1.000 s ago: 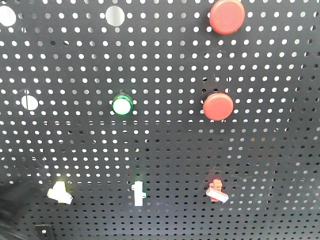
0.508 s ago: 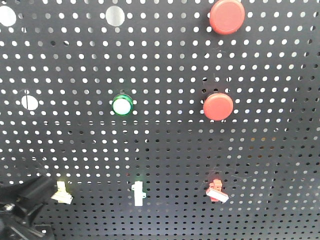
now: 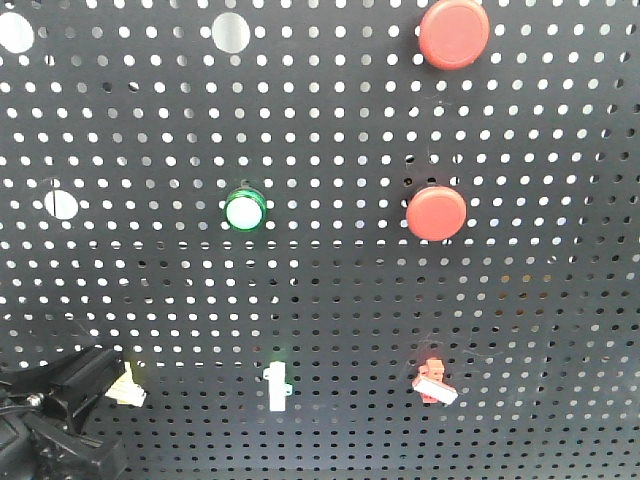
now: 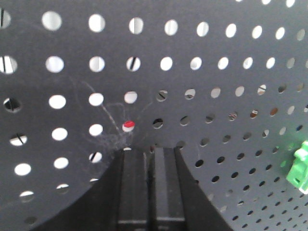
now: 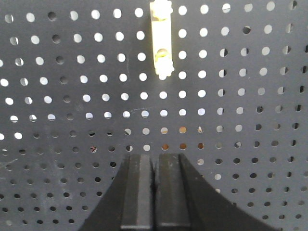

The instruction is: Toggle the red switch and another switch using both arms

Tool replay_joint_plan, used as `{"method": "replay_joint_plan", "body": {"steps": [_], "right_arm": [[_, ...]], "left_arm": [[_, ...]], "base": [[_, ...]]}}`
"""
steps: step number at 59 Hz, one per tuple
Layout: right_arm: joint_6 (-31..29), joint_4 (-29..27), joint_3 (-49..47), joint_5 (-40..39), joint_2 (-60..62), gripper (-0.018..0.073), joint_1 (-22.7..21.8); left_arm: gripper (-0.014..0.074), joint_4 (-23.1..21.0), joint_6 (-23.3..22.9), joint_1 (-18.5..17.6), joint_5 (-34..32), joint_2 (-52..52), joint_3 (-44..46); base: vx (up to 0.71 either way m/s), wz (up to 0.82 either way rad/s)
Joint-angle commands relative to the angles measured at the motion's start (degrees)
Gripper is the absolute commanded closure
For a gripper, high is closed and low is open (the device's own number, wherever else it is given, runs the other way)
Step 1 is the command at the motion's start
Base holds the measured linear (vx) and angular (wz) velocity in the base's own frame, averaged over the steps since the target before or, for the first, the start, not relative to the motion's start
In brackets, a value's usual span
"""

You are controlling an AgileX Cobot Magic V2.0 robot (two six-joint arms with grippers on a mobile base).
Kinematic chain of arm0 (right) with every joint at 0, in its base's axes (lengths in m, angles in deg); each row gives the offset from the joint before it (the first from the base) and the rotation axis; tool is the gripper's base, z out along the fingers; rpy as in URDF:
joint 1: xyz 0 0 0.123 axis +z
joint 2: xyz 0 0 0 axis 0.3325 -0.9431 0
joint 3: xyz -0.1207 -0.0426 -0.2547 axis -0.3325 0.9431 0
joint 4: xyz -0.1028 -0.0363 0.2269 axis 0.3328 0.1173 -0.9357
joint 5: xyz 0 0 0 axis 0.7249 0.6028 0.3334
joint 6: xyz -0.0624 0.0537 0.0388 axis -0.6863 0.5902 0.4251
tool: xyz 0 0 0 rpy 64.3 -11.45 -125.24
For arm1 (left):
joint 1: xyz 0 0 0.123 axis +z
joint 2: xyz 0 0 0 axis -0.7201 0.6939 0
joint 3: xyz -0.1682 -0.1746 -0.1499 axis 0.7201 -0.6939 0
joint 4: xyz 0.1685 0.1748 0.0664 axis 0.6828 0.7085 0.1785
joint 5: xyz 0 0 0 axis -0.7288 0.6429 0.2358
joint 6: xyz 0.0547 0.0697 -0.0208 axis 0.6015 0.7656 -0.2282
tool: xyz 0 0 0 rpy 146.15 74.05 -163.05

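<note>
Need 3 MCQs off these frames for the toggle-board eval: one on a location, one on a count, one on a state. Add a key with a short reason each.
1. Front view: where is the red switch?
A. bottom row, right of the white-and-green toggle
B. top left corner
C. between the two round buttons

2. How many big round red push buttons are on the pegboard?
A. one
B. two
C. four

3. Right wrist view: the right end effector is
A. wide open
B. shut, holding nothing
C. clamped on a toggle

Key:
1 A: it sits low on the board, level with that toggle and to its right.
2 B: one is at the top edge, one mid-board.
3 B: the fingers meet, and the slim pale toggle sits apart, higher up.
</note>
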Motion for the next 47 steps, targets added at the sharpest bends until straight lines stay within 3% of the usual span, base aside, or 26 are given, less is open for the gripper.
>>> {"method": "replay_joint_plan", "body": {"steps": [1,19,29,47], "right_arm": [[-0.1,0.1,-1.9,-5.2,-0.5,0.0566,-0.4],[-0.3,0.2,-1.9,-5.2,-0.5,0.0566,-0.4],[-0.3,0.2,-1.9,-5.1,-0.5,0.0566,-0.4],[-0.3,0.4,-1.9,-4.9,-0.5,0.0566,-0.4]], "left_arm": [[0.0594,-1.3,-0.5,-0.2,2.5,-0.6,1.7],[0.0594,-1.3,-2.9,-0.3,15.0,-0.6,1.7],[0.0594,-1.3,-6.1,-0.3,17.5,-0.6,1.7],[0.0594,-2.2,-6.1,-0.3,23.8,-4.0,1.7]], "base": [[0.00,0.00],[0.00,0.00],[0.00,0.00],[0.00,0.00]]}}
